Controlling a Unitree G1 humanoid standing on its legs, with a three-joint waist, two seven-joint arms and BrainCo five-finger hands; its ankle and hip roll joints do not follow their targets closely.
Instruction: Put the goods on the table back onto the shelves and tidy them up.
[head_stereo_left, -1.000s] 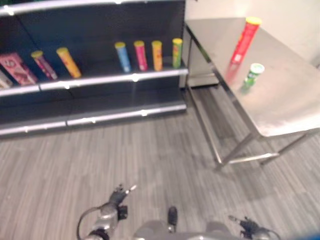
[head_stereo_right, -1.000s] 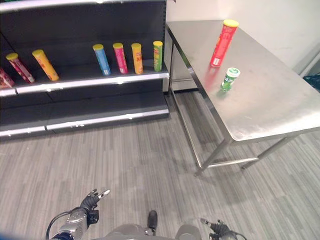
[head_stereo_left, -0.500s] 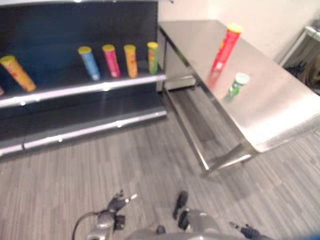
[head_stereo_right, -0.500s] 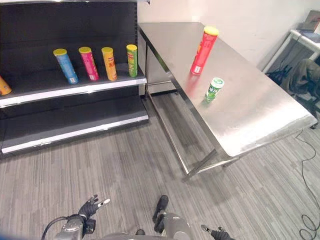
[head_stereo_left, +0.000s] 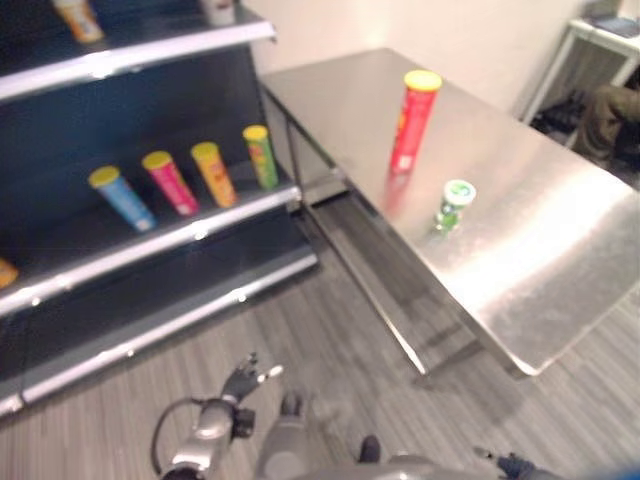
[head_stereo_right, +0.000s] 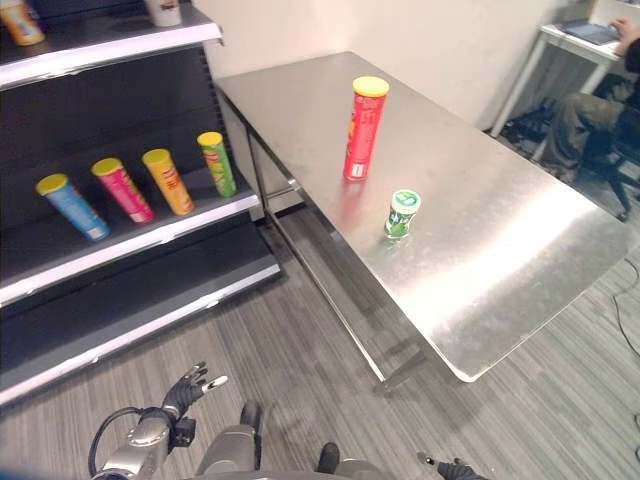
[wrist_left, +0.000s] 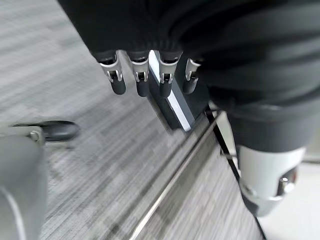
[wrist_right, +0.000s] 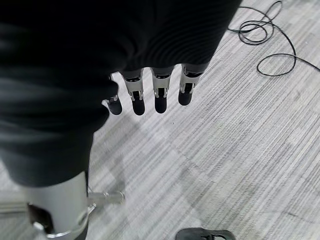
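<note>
— Two goods on the table (head_stereo_right: 520, 250)?
— Yes: red can (head_stereo_right: 363, 128) upright, small green can (head_stereo_right: 402, 214) beside it.
— Hands?
— Left hand (wrist_left: 145, 80) and right hand (wrist_right: 150, 95) hang low over the floor, fingers relaxed, holding nothing.

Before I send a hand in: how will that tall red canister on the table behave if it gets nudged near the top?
The tall red canister stands upright, tall for its narrow base, so it probably tips easily. Being round, it would likely roll on the smooth steel table, perhaps into the small green can.
</note>
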